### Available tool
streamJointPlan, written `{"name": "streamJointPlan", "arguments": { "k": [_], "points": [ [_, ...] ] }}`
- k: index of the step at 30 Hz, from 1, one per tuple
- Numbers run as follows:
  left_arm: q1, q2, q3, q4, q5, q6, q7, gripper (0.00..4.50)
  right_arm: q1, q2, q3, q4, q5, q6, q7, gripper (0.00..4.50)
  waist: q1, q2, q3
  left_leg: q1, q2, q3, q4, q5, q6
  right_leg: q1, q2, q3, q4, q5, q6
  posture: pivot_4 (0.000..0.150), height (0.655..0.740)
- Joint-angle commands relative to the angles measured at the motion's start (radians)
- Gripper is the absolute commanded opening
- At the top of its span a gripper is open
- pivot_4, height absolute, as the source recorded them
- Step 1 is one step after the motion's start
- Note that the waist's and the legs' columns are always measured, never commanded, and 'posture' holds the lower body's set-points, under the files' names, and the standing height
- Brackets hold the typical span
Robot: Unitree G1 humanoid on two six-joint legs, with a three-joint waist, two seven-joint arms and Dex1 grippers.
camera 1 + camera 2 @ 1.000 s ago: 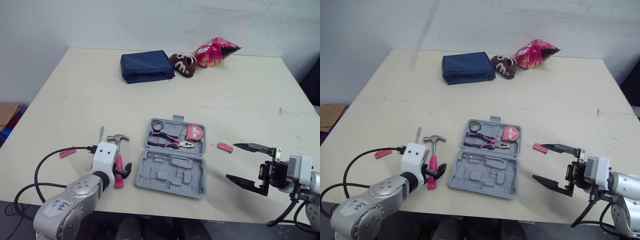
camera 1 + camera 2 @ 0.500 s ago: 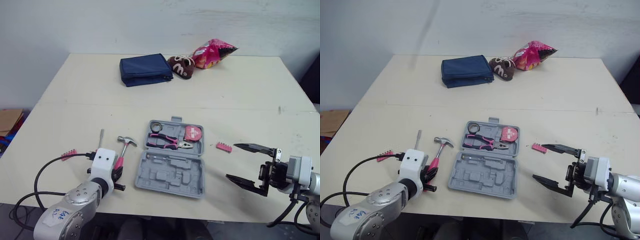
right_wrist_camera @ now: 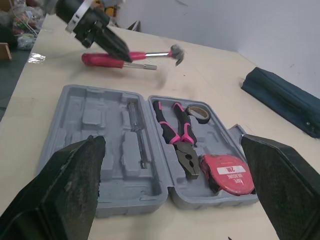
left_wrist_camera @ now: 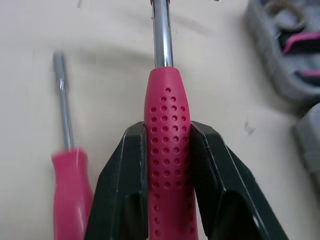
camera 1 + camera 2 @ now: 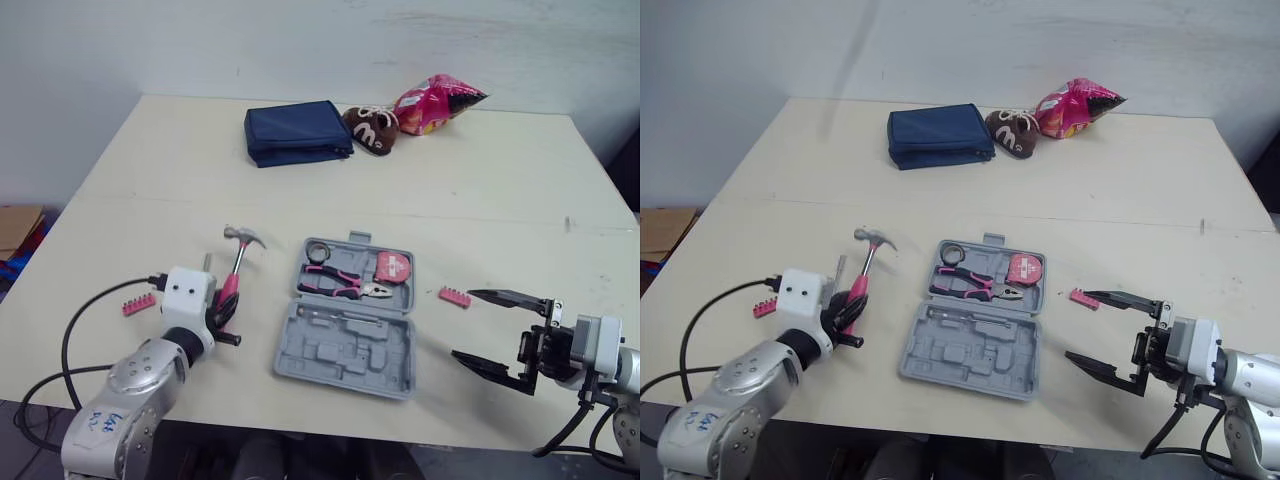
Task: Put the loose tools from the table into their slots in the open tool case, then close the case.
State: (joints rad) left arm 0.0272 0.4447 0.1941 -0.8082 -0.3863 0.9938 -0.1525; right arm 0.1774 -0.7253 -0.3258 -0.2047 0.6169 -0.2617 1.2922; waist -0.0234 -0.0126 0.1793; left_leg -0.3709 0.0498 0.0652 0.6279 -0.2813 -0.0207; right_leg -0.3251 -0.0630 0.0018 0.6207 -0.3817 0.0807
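- Left gripper [image 5: 224, 312] sits at lower left of the frame, fingers clamped on the pink handle of the hammer [image 4: 167, 110].
- The hammer's steel shaft runs up and away from the gripper, with the head toward mid-left of the frame, left of the case. The head is off the table.
- Screwdriver [image 4: 70, 185] with a pink handle lies on the table just beside the hammer, apart from the fingers.
- Grey tool case [image 5: 340, 352] lies open at centre of the frame, lid flat on the table [image 5: 500, 190].
- The far half holds pliers [image 5: 345, 285], a pink tape measure [image 5: 391, 267] and a small roll of tape [image 5: 318, 250].
- The near half has moulded slots, mostly bare, with one slim metal tool [image 3: 136, 130] along its hinge side.
- One pink bit strip [image 5: 454, 296] lies on the table right of the case, between the case and the right gripper.
- Second pink bit strip [image 5: 138, 304] lies at the left edge of the table, left of the left gripper.
- Right gripper [image 5: 463, 324] hovers at lower right of the frame, fingers spread wide, nothing in them, pointing at the case.
- Blue pouch [image 5: 297, 132], brown shoe and pink snack bag [image 5: 435, 100] sit in a row at top centre of the frame, well apart from the tools.
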Motion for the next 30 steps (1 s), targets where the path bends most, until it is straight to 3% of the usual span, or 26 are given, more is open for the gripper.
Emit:
{"name": "streamJointPlan", "arguments": {
  "k": [1,6,8,14,22,30],
  "points": [
    [-0.028,0.103,0.001,0.0,-0.014,-0.239,-0.226,0.56,-0.001,0.001,-0.038,-0.017,0.007,-0.022,-0.004,4.5,0.0,0.0,0.0,0.0,0.0,0.001,0.0,0.0,0.0,0.0,0.0,0.0,-0.001,0.0,0.0,0.15,0.74],
    [-0.112,0.222,-0.014,0.107,-0.076,-0.423,-0.502,0.56,0.002,0.002,-0.037,-0.009,0.0,-0.033,-0.002,4.5,0.0,0.0,0.0,-0.001,0.0,0.001,-0.001,-0.001,0.0,0.0,0.0,0.0,-0.002,0.0,-0.001,0.15,0.74],
    [-0.184,0.294,-0.079,0.16,-0.072,-0.484,-0.644,0.56,0.009,-0.001,-0.045,-0.008,-0.001,-0.039,-0.002,4.5,-0.001,0.001,0.0,0.0,0.0,0.002,-0.001,-0.002,0.0,0.0,0.0,0.0,-0.002,-0.001,-0.001,0.15,0.74],
    [-0.351,0.388,-0.288,0.251,-0.017,-0.556,-0.871,0.56,0.036,-0.008,-0.075,-0.019,0.004,-0.04,-0.005,4.5,-0.001,0.001,0.001,0.0,0.0,0.002,-0.001,-0.002,0.0,0.0,0.0,0.001,-0.001,0.0,0.0,0.15,0.74],
    [-0.58,0.391,-0.539,0.333,0.085,-0.39,-0.95,0.56,0.101,-0.01,-0.12,-0.083,0.016,-0.011,-0.026,4.5,-0.002,0.0,0.002,0.0,0.0,0.002,0.0,-0.001,0.001,-0.001,0.002,0.001,0.001,-0.001,0.002,0.15,0.74],
    [-0.73,0.284,-0.739,0.431,0.248,-0.344,-0.948,0.56,0.168,0.008,-0.131,-0.167,0.008,0.022,-0.087,4.5,-0.002,-0.001,0.003,0.0,0.0,0.002,0.001,0.0,0.003,-0.002,0.002,0.003,0.005,-0.001,0.004,0.15,0.74]
  ]
}}
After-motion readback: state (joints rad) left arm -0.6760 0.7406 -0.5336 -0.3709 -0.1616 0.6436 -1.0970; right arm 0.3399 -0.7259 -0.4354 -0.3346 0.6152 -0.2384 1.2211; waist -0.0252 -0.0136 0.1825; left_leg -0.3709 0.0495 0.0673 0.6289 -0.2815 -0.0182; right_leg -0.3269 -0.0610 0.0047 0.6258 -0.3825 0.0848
